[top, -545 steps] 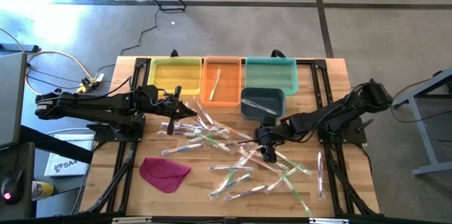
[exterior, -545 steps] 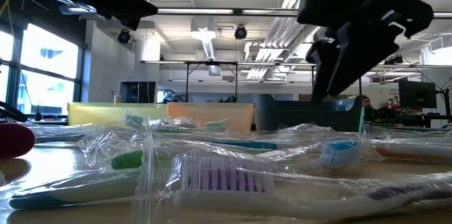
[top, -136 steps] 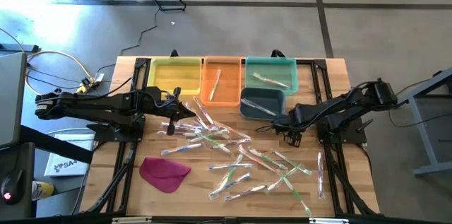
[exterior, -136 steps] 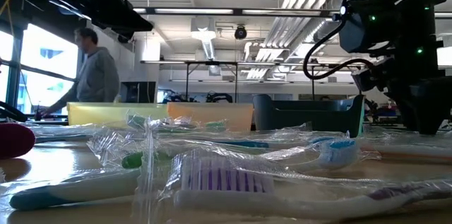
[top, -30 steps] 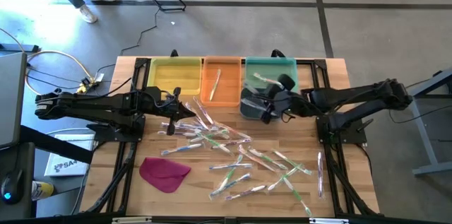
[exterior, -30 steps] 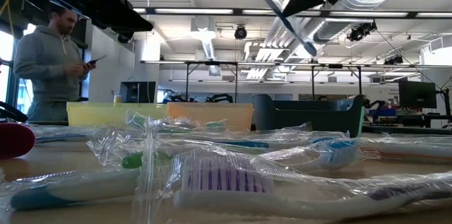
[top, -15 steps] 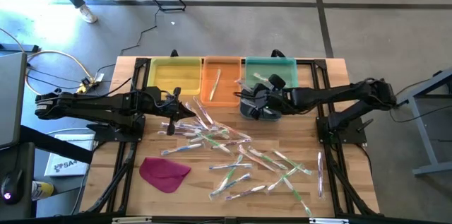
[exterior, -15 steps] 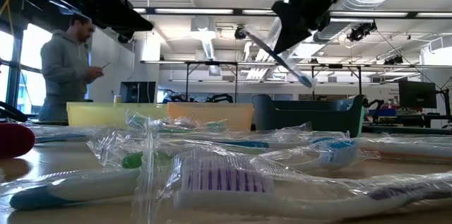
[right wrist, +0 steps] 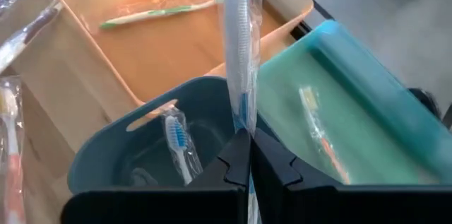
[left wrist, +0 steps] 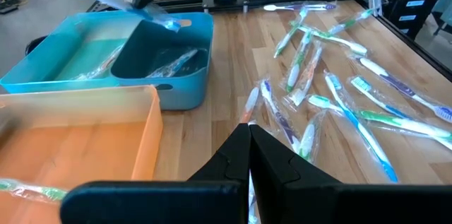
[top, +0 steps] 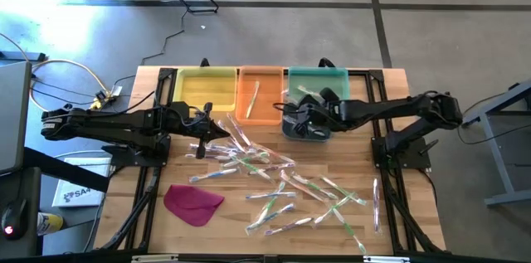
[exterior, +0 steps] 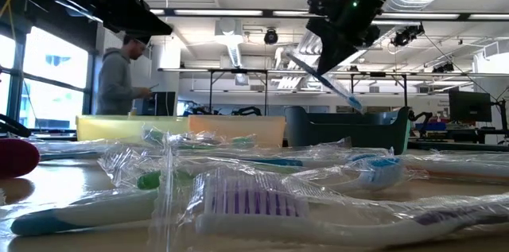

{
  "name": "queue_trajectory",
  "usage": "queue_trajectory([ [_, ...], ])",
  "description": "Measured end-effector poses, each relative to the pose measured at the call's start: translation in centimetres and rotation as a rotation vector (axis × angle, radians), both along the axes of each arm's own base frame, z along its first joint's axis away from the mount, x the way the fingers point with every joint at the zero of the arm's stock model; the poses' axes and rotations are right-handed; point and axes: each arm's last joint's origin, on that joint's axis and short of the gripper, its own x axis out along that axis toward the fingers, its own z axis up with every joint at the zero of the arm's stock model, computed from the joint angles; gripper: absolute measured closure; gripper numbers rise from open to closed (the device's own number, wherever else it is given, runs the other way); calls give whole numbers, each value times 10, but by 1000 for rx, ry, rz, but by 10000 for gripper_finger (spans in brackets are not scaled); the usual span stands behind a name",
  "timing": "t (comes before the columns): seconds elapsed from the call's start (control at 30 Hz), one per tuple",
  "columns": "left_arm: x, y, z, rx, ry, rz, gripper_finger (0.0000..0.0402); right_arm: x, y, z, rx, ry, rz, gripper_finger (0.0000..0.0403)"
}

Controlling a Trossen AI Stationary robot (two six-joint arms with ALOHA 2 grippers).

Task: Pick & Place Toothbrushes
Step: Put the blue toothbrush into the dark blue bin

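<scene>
My right gripper [right wrist: 244, 146] hangs over the dark blue bin [right wrist: 185, 91], shut on a blue toothbrush [right wrist: 239, 47] in a clear wrapper. In the low view this toothbrush [exterior: 330, 83] slants down from the gripper [exterior: 338, 33]. One toothbrush [right wrist: 176, 139] lies in the dark bin, one [right wrist: 152, 13] in the orange tray and one [right wrist: 319, 136] in the teal tray. Several more wrapped toothbrushes [top: 278, 182] lie scattered on the wooden table. My left gripper [left wrist: 248, 136] waits shut above the table's left half, holding nothing. My right gripper pinches the wrapped toothbrush near one end [right wrist: 242, 121] between its two fingers. The fingers slant down from the table's right side, and the toothbrush lies crosswise to them. It is lifted clear, tilted with its free end [exterior: 350, 101] lowest, above the dark bin.
A yellow tray [top: 205, 74], the orange tray [top: 242, 97] and the teal tray [top: 318, 72] stand side by side along the far edge. A magenta cloth [top: 192, 202] lies near left. A person stands in the room beyond the table [exterior: 119, 77].
My right gripper has carried the toothbrush up and toward the table's far edge, and now stands over the dark bin. It has tipped upward, and the toothbrush's free end hangs down. The person behind the table has walked on.
</scene>
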Motion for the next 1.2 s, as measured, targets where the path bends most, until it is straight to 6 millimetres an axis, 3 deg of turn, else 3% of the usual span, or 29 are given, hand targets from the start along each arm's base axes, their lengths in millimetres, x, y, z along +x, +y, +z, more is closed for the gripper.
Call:
queue_trajectory([
  [0.77,0,0,-1,-1,10,0,402,15,-1,-49,53,162,-23,400],
  [1.2,0,0,-1,-1,11,0,402,15,-1,-51,73,174,-11,400],
])
